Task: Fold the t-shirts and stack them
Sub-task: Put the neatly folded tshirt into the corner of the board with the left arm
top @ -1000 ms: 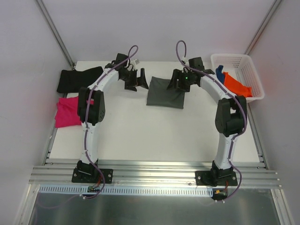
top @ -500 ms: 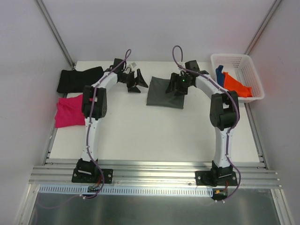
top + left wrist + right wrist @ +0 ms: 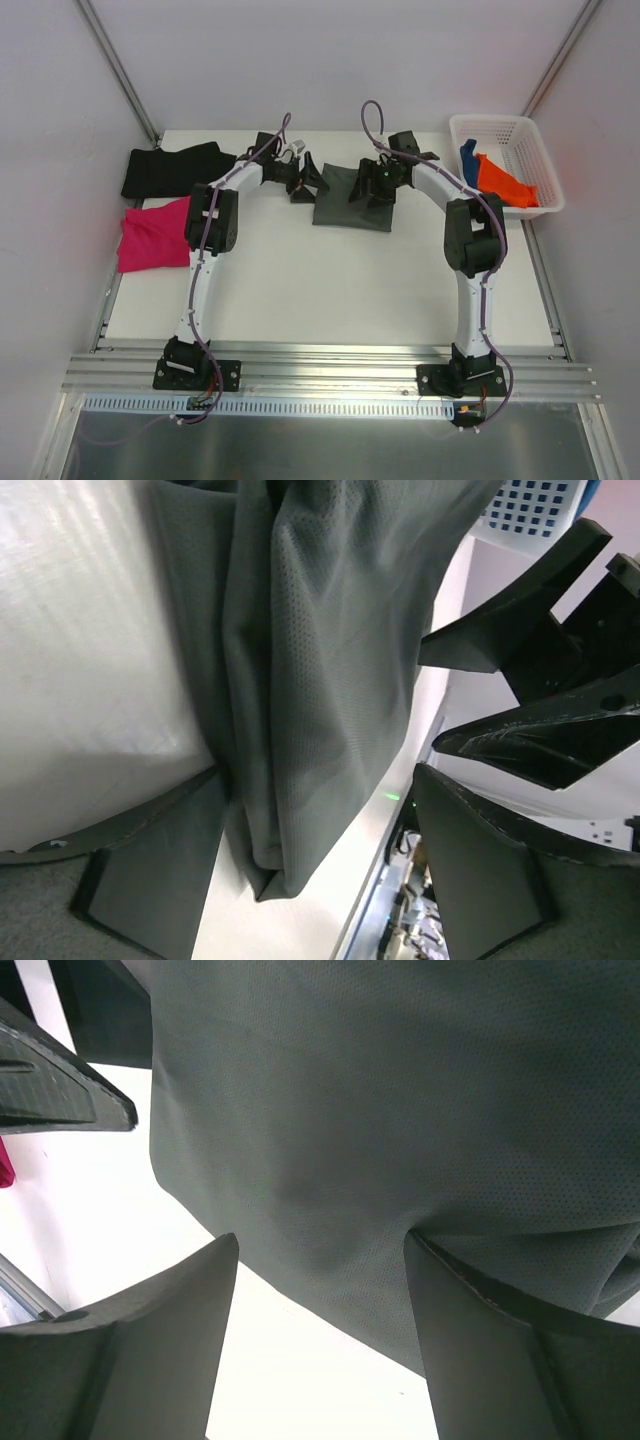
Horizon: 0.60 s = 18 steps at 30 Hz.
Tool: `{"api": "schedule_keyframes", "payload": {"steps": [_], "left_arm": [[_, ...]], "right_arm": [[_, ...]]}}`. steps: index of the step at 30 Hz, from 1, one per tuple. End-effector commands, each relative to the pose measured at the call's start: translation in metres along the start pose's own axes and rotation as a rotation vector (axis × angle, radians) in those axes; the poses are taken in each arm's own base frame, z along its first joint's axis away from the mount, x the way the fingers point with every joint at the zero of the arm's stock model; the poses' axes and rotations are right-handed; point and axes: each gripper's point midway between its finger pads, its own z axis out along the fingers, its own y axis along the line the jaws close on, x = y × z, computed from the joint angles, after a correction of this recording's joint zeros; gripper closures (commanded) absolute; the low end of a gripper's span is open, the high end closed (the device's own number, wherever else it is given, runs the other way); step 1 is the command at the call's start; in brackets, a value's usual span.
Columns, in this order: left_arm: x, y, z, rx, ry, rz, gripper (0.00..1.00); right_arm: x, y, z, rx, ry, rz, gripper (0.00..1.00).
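Observation:
A folded dark grey t-shirt (image 3: pixel 345 205) lies at the back middle of the table. My left gripper (image 3: pixel 312 183) is open at the middle of its left edge; in the left wrist view the shirt's folded edge (image 3: pixel 300 680) hangs between the spread fingers. My right gripper (image 3: pixel 368 190) is open over the shirt's back right part; the right wrist view shows the cloth (image 3: pixel 380 1110) under the open fingers. A black t-shirt (image 3: pixel 170 168) and a magenta t-shirt (image 3: pixel 152 235) lie at the left. The orange t-shirt (image 3: pixel 505 180) and blue t-shirt (image 3: pixel 468 158) sit in the basket.
A white lattice basket (image 3: pixel 510 130) stands at the back right corner. The right gripper's fingers (image 3: pixel 540 680) show in the left wrist view, close to the left one. Metal frame posts rise at the back corners.
Both grippers have moved inward toward the dark grey shirt. The left one has reached its left edge, the right one has come over its back right part.

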Motion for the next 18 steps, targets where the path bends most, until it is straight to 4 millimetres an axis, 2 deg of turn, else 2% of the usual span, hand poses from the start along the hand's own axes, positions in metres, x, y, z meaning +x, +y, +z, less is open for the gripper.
{"api": "schedule_keyframes", "payload": {"steps": [1, 6, 18], "left_arm": [[0.009, 0.023, 0.021, -0.029, 0.023, -0.045, 0.25], [0.012, 0.024, 0.031, -0.025, 0.034, -0.041, 0.29], [0.016, 0.025, 0.039, -0.018, 0.045, -0.030, 0.59]], "right_arm": [[-0.010, 0.010, -0.003, -0.022, -0.030, -0.023, 0.29], [-0.009, 0.012, -0.002, -0.027, -0.027, -0.021, 0.29], [-0.005, 0.012, -0.005, -0.022, -0.025, -0.025, 0.28]]}}
